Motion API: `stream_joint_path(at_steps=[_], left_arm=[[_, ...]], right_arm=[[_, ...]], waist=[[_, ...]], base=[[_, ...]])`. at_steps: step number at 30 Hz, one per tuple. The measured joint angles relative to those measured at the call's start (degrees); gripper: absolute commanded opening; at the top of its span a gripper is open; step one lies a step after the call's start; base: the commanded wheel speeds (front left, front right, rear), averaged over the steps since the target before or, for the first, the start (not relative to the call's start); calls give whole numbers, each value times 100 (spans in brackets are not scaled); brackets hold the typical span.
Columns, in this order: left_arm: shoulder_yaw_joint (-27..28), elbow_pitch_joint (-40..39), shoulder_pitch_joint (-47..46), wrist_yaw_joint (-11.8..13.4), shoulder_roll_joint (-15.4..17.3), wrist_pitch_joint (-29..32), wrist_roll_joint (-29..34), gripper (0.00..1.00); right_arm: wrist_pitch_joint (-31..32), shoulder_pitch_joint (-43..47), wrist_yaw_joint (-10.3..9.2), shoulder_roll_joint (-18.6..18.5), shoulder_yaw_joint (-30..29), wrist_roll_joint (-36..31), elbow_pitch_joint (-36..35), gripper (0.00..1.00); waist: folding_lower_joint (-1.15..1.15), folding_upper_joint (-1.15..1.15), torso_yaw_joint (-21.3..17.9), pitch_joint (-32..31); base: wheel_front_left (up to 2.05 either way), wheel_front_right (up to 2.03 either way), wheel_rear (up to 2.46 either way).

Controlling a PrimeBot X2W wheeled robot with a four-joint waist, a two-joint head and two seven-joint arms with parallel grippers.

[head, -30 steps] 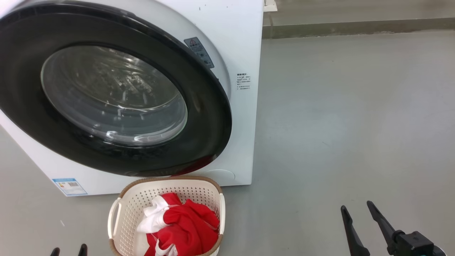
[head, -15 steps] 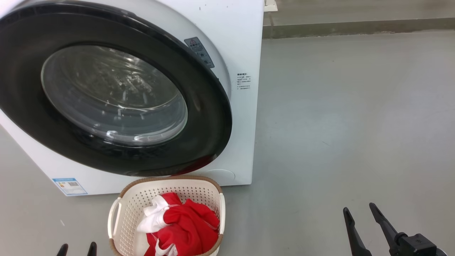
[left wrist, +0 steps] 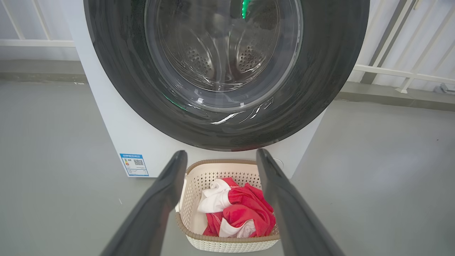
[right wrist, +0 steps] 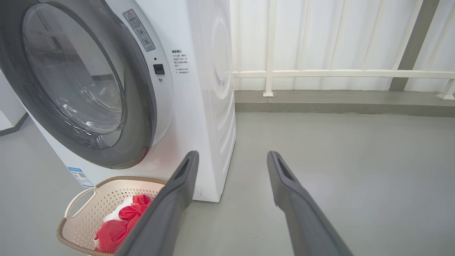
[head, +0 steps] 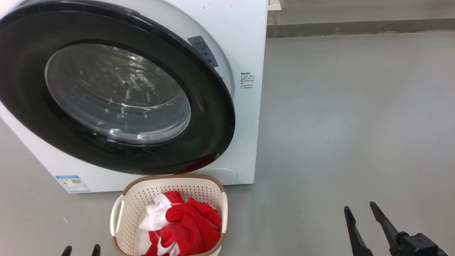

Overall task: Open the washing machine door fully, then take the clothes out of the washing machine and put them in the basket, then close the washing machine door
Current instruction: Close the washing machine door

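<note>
Looks like a laundry corner, maybe balcony or utility rm: white front-load washing machine (right wrist: 209, 106) stands directly on bare grey floor (head: 355, 106), basket (head: 142, 199) w/ red clothes (head: 192, 227) in front of it, white railing (right wrist: 341, 73) + pale wall panels (right wrist: 320, 35) behind.

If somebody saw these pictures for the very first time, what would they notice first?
The eye lands first on the huge round washing machine door, with its shiny black rim and bulging glass window, on the white washing machine at the upper left of the head view. Next come the bright red and white clothes, piled in the cream basket on the grey floor just below the door.
</note>
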Motion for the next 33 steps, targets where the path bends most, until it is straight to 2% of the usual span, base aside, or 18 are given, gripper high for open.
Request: stream_joint_path(at_steps=[1, 2, 9, 16, 25, 33], left_arm=[[-8, -8, -1, 0, 0, 0, 0, 100], [-20, -11, -2, 0, 0, 0, -1, 100], [-69, -2, -31, 0, -58, 0, -10, 100], [-135, -10, -55, 0, -129, 0, -10, 100], [-376, -42, -251, 0, -176, 0, -7, 100], [-528, -64, -745, 0, -308, 0, -11, 100]], right_arm=[[0, -1, 0, 0, 9, 29, -5, 26], [0, -2, 0, -1, 29, 57, -12, 0], [0, -121, 0, 1, 232, 81, -38, 0], [0, -769, 0, -11, 543, 94, 9, 0], [0, -1511, 0, -37, 835, 243, 365, 0], [0, -2424, 0, -108, 1137, 255, 869, 0]], waist=[[0, 0, 13, 4], [0, 0, 29, 10], [0, 0, 220, 61], [0, 0, 523, 102], [0, 0, 971, 177], [0, 0, 1265, 541]], base=[[0, 0, 0], [0, 0, 0], [0, 0, 0], [0, 0, 0], [0, 0, 0], [0, 0, 0]])
